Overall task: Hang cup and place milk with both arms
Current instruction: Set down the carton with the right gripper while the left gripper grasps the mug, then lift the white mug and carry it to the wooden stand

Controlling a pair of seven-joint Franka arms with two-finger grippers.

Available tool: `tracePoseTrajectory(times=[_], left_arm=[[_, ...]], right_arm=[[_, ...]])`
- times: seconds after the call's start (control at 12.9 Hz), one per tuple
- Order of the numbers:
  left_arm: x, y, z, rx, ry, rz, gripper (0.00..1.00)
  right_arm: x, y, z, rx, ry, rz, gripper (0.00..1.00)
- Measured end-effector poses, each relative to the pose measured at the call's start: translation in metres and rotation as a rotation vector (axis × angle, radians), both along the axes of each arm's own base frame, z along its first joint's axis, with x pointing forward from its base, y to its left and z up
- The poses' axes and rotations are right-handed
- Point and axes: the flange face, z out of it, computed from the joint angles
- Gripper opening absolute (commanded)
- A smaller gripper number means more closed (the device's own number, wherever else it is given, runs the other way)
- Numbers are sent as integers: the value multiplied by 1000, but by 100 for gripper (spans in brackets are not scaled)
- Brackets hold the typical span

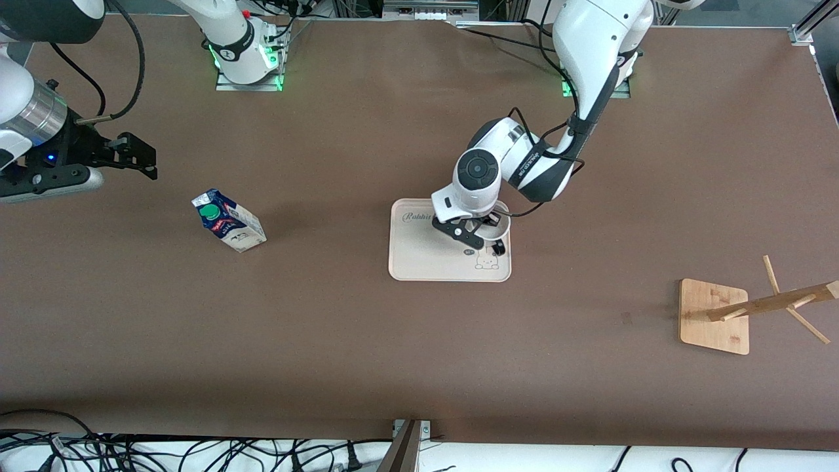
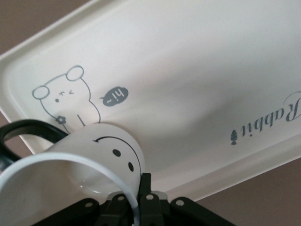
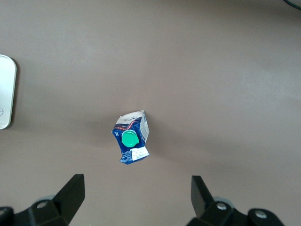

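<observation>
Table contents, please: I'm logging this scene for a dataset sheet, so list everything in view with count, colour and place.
cup: one, white with black handle and smiley face, on the tray, at the corner toward the left arm's base, in the left gripper's fingers.
milk: one carton, dark blue top, green cap, white sides, standing on the table toward the right arm's end.
tray: one, cream with a bear drawing and lettering, at the table's middle.
wooden rack: one, light wood, square base with pegs, toward the left arm's end, nearer the front camera than the tray.
table: one, brown.
left gripper: black, at the cup's rim over the tray.
right gripper: black, fingers spread, over bare table beside the milk.
</observation>
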Motion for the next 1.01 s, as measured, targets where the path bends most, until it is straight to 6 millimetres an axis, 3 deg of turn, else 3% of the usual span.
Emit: tracePoseTrajectory(times=[0.15,0.31,0.39,0.54,0.62,0.77,0.93,1.01], left_arm=[[8,-3,14,-15,-25,20,0],[15,-6,39,-34,-63,69,0],[19,-6,61,-48,-89,85,0],[35,10,124,-91,-170,128,0],[48,32,164,-112,-223,163,0],[75,104,243,-137,-332,209,0],[92,183,300,-124,-420,176,0],[97,213,316,-112,-448,141,0]], right_arm=[[0,-3,0,3,0,-4,100],[0,-5,1,4,-4,-6,100],[0,-4,2,5,-6,-6,100],[1,-4,3,6,-14,-5,100],[2,-4,3,6,-20,-5,100],[2,-4,4,6,-25,-6,100],[3,-4,4,7,-29,-6,100],[3,-4,5,7,-34,-6,100]])
